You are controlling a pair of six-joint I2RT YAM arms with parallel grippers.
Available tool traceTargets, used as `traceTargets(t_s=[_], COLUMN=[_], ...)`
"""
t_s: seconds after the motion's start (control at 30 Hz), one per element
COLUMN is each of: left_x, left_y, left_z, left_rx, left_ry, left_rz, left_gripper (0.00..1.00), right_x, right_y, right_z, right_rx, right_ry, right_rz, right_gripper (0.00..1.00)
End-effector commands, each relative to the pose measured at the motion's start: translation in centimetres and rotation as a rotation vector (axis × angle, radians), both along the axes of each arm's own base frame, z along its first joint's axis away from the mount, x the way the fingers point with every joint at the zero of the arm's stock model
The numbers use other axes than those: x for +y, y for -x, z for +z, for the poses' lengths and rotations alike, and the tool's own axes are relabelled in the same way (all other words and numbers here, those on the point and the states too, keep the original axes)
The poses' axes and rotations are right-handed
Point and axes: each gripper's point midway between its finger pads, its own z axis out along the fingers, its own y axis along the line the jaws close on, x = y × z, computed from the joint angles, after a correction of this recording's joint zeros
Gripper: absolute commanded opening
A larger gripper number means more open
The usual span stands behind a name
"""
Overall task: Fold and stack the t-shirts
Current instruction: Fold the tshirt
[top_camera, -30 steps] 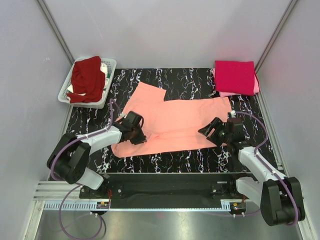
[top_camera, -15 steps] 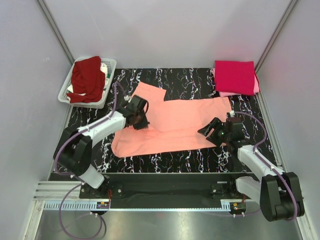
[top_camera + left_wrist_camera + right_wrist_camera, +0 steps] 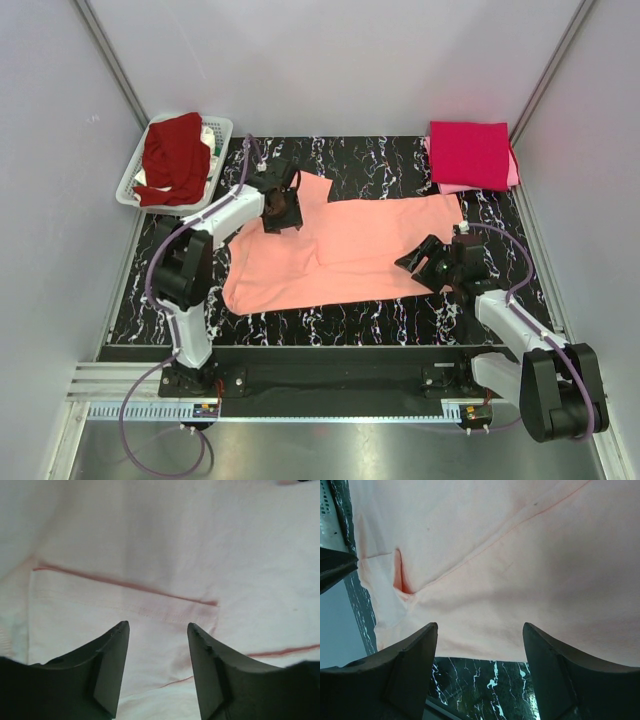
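The salmon-peach t-shirt (image 3: pixel 345 250) lies spread flat on the black marbled table (image 3: pixel 400 160). My left gripper (image 3: pixel 282 210) is open and empty, over the left part of the shirt's body; its wrist view shows the sleeve hem (image 3: pixel 125 597) between the fingers. My right gripper (image 3: pixel 420 262) is open and empty at the shirt's near right edge; its wrist view shows the shirt (image 3: pixel 510 560) and the table strip (image 3: pixel 485 680) below. A folded crimson-magenta t-shirt (image 3: pixel 470 152) lies on a light pink one (image 3: pixel 513 172) at the far right. A dark maroon-red t-shirt (image 3: pixel 172 155) hangs in the basket.
The white plastic basket (image 3: pixel 222 132) stands at the table's far left corner. Grey walls enclose the table on three sides. The arms' bases sit on a rail at the near edge.
My left gripper has moved away from me, from the shirt's near left part up to the middle of its left part. My right gripper has hardly moved. The shirt's near left sleeve lies farther over its body.
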Motion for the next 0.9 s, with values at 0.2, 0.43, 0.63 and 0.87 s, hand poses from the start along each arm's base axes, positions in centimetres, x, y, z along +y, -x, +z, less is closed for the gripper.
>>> traceTargets(t_s=[0.2,0.43,0.63,0.87], left_x=[4.5,6.1,5.9,6.8], left_y=[5.8,10.7,13.4,15.2], left_z=[7.1,4.0,-0.1,-1.0], left_rx=[-0.164,-0.178,-0.093,-0.079], left_ry=[-0.003,0.107,0.161,0.157], left_rz=[0.030,0.075,0.103,0.139], left_gripper=[0.58,0.59,0.56,0.56], right_x=[-4.3,-11.7,-12.8,-13.3], right_y=[-0.1,1.1,2.1,2.2], right_z=[2.2,1.6,0.1,-2.7], right_rx=[0.046,0.240,0.345,0.465], right_ry=[0.183,0.305,0.319,0.321], right_rz=[-0.190,-0.403,-0.458,-0.474], right_gripper=[0.77,0.75,0.74,0.72])
